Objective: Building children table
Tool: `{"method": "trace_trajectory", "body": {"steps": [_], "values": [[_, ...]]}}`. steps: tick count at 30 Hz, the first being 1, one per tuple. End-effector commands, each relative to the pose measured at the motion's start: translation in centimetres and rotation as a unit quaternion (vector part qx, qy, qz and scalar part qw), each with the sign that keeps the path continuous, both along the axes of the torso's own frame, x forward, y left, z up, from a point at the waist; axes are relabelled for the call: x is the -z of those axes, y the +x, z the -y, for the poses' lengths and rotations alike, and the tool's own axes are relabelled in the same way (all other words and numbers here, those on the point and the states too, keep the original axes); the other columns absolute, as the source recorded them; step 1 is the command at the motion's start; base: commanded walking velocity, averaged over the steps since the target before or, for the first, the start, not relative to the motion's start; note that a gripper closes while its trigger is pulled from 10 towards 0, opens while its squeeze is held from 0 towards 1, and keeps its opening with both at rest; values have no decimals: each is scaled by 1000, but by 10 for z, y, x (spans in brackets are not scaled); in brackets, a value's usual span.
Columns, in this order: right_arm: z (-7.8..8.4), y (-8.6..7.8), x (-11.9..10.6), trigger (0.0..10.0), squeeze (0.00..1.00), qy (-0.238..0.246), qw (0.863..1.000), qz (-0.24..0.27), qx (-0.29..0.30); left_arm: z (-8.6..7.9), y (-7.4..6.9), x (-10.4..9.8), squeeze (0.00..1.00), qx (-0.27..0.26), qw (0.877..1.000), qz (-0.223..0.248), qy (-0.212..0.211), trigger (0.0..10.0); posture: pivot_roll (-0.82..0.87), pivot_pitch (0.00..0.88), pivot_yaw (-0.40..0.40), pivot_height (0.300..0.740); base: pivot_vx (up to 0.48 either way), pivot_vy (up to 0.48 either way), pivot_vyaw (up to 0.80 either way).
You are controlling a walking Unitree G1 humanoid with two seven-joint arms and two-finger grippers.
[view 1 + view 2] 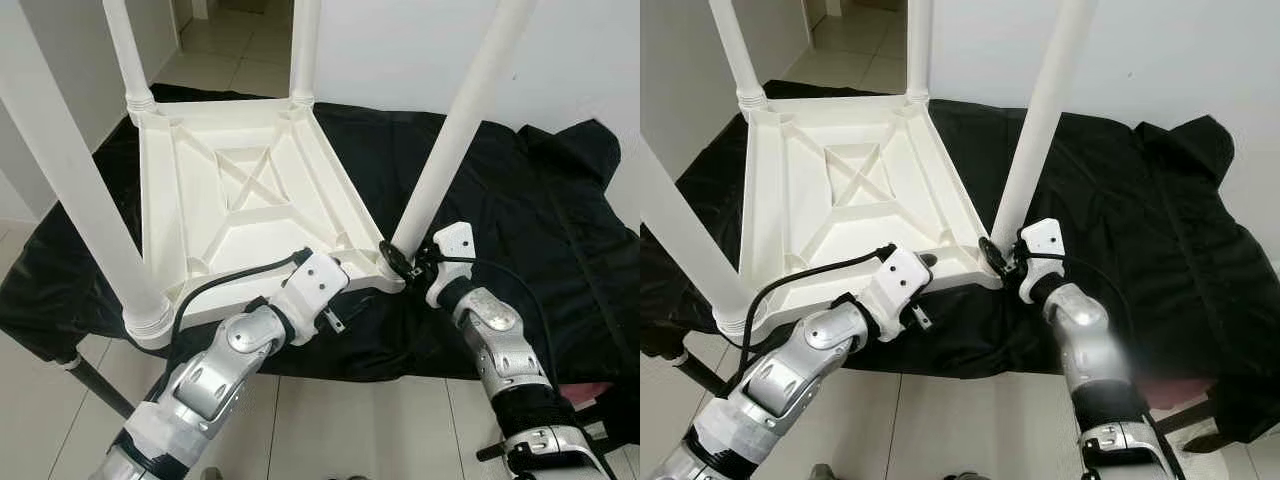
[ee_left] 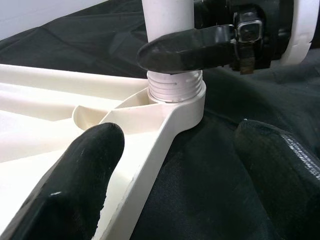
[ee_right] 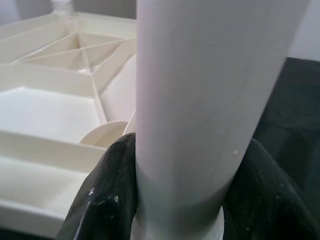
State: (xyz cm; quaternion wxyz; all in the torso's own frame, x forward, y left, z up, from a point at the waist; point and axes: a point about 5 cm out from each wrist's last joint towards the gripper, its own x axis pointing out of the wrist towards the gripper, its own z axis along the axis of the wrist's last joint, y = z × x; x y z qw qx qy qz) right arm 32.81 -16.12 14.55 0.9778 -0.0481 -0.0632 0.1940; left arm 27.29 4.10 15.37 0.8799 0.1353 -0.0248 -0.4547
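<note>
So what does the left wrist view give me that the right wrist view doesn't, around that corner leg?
Left wrist view alone: the leg's threaded collar seated in the tabletop's corner socket, a band of thread exposed, with one right gripper finger across the leg just above it, and the left gripper open, one finger on the tabletop edge, the other over the black cloth.

Right wrist view alone: more of the tabletop's ribbed underside and both right fingers clamped on the leg.

Both: the same white leg, the upturned tabletop, the black cloth.
</note>
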Motion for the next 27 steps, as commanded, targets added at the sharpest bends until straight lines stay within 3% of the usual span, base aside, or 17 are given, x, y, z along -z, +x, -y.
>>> {"method": "trace_trajectory", "body": {"steps": [1,9,10,12,17,22,27], "values": [[-1,-3,11,10000,0,13,999,-31,17,4,-4,3,0,39,999,-5,11,10000,38,90,-85,740,0,0,0],[-16,-8,10,10000,0,64,993,-37,96,4,-5,3,0,41,999,-6,11,10000,31,95,-80,740,0,0,0],[-26,-15,10,10000,0,79,988,-34,126,4,-5,3,0,42,999,-6,10,10000,32,96,-85,740,0,0,0],[-26,-15,10,10000,0,79,988,-34,126,4,-5,3,0,42,999,-6,10,10000,32,96,-85,740,0,0,0],[-48,-24,5,10000,0,127,971,-24,199,4,-5,4,0,38,999,-7,12,10000,37,103,-95,740,0,0,0],[-65,-26,1,10000,0,140,973,-29,183,5,-6,5,0,35,999,-8,10,10000,41,104,-95,740,0,0,0],[-65,-28,0,10000,0,138,974,-33,174,4,-8,7,0,36,999,-10,16,10000,40,104,-93,740,0,0,0]]}}
